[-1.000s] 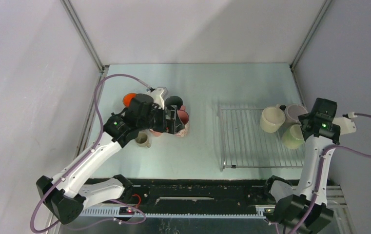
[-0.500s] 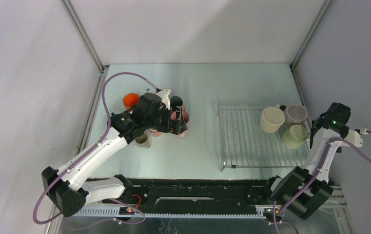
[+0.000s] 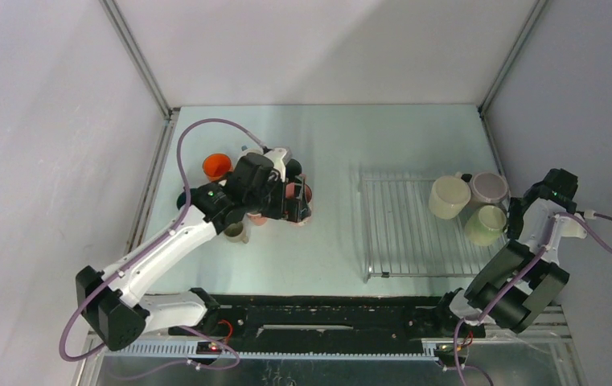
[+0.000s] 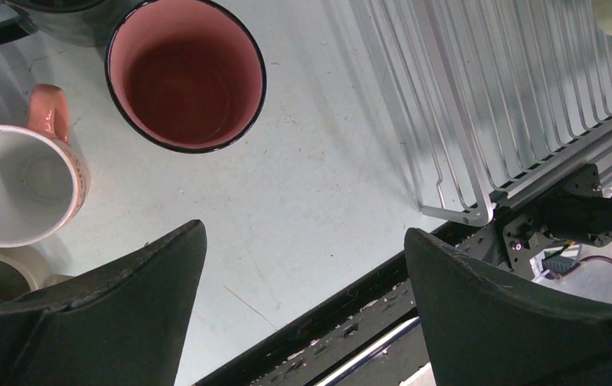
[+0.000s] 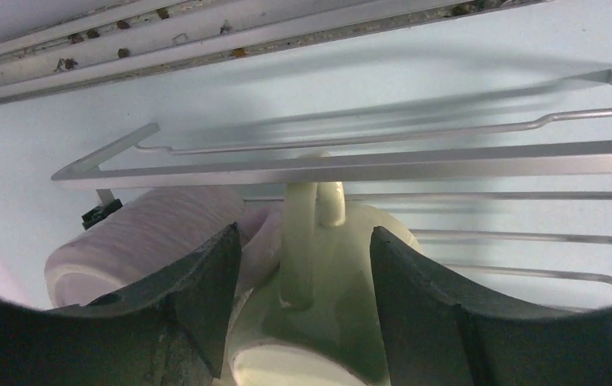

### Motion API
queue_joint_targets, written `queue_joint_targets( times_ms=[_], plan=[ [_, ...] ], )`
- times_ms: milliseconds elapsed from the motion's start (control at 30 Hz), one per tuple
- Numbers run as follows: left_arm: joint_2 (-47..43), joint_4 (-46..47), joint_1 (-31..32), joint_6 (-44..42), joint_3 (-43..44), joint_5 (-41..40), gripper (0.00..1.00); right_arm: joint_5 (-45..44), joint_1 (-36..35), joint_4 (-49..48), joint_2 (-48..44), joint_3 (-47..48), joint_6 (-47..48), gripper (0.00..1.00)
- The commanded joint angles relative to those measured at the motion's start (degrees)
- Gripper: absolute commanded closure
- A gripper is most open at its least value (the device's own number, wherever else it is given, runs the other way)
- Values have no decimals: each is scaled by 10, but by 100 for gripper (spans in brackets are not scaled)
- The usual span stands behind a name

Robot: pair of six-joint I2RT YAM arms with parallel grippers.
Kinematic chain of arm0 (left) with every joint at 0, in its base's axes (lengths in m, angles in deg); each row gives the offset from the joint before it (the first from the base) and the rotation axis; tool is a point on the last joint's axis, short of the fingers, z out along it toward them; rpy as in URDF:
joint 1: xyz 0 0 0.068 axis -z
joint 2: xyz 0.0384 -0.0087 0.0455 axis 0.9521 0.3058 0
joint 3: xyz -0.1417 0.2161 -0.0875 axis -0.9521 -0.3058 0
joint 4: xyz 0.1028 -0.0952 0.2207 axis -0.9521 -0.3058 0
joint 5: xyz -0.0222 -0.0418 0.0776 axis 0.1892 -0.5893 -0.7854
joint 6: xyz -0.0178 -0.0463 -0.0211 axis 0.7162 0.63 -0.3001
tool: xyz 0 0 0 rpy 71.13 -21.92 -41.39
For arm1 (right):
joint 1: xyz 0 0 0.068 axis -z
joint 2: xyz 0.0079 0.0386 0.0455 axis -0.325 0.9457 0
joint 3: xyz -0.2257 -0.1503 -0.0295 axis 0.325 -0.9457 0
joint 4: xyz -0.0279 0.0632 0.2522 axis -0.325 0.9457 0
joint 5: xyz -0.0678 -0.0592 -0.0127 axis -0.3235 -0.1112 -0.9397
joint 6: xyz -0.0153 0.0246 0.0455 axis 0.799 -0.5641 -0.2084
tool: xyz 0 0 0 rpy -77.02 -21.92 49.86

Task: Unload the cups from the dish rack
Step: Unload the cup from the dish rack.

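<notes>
The table [image 3: 334, 137] carries two groups. Unloaded cups stand bunched near its left edge, and the dish rack [image 3: 399, 225] lies toward its right edge. Three cups remain on the rack, all crowded into its far right corner: a cream cup [image 3: 449, 197], a lilac cup [image 3: 489, 186] and, nearest the rack's right edge, a pale green cup [image 3: 486, 225].

The left gripper [image 3: 296, 205] hangs over the unloaded group, its fingers spread wide and holding nothing, well apart from the rack. The right gripper [image 3: 518, 217] sits just beside the rack's right edge, so it is clearly the nearer arm.

What the coming move turns on, as I judge it, is the pale green cup's handle [image 5: 298, 241]. It points outward toward the rack's right edge and lies straight ahead of the right gripper. In the wrist view its strap runs in line with the gap, one finger [image 5: 198, 297] on each side. The fingers stand part way in, and a sliver of space shows on both sides, so nothing is pinched yet. The lilac cup presses close on one side, leaving that finger little room.
</notes>
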Motion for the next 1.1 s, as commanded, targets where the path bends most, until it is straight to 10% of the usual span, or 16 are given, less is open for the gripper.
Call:
queue_joint_targets(
  times_ms=[0, 1067],
  plan=[
    [11, 6, 8, 0, 48, -5, 0, 23, 4, -27, 13, 0, 22, 33],
    [9, 22, 12, 11, 30, -9, 0, 50, 3, -44, 27, -29, 73, 66]
  ],
)
